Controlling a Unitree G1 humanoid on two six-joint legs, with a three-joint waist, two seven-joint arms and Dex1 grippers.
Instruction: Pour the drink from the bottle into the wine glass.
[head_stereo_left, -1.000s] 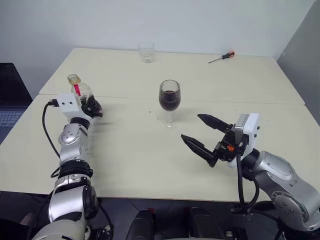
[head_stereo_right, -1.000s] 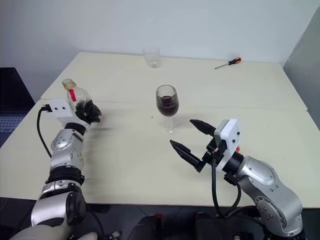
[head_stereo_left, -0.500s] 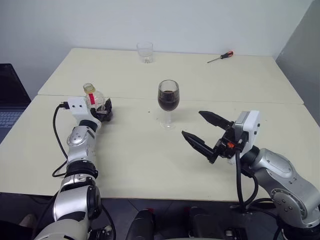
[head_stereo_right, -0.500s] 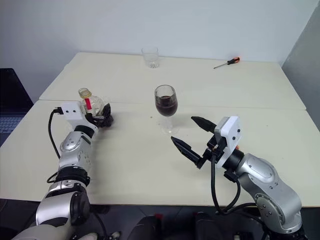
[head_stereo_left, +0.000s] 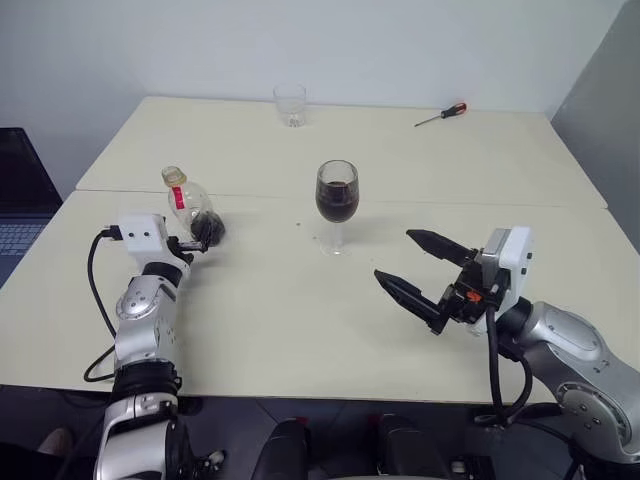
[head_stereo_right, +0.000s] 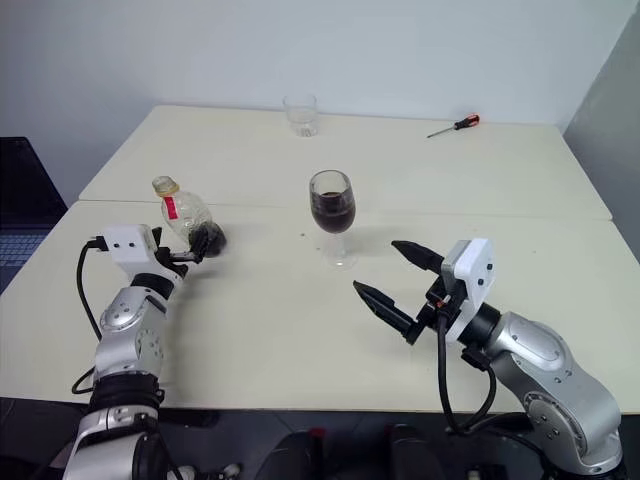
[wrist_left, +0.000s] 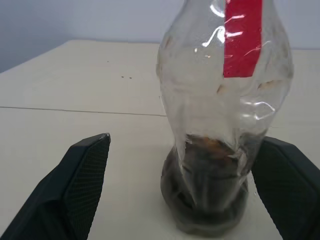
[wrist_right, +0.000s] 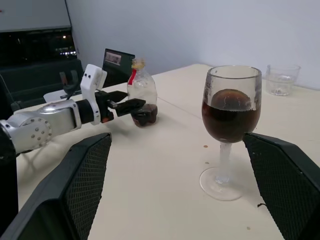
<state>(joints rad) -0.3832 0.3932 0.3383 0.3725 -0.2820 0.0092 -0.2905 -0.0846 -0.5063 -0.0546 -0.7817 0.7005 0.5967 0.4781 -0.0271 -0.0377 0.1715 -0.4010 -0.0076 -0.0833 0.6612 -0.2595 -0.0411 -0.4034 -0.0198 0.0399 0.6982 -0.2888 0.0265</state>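
Plastic bottle (head_stereo_left: 191, 207) stands upright between the wide-spread left gripper (head_stereo_left: 203, 236) fingers, right gripper (head_stereo_left: 412, 271) also wide

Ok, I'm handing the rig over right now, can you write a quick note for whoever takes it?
Left claw: open, fingers either side of the bottle, not gripping it.
Right claw: open, empty, hanging above the table near the wine glass.
Bottle: standing upright on the table's left, a little dark drink left at the bottom.
Wine glass: upright mid-table, roughly half full.
Done: pour made, bottle set down.
Left: draw the left arm clear of the bottle.
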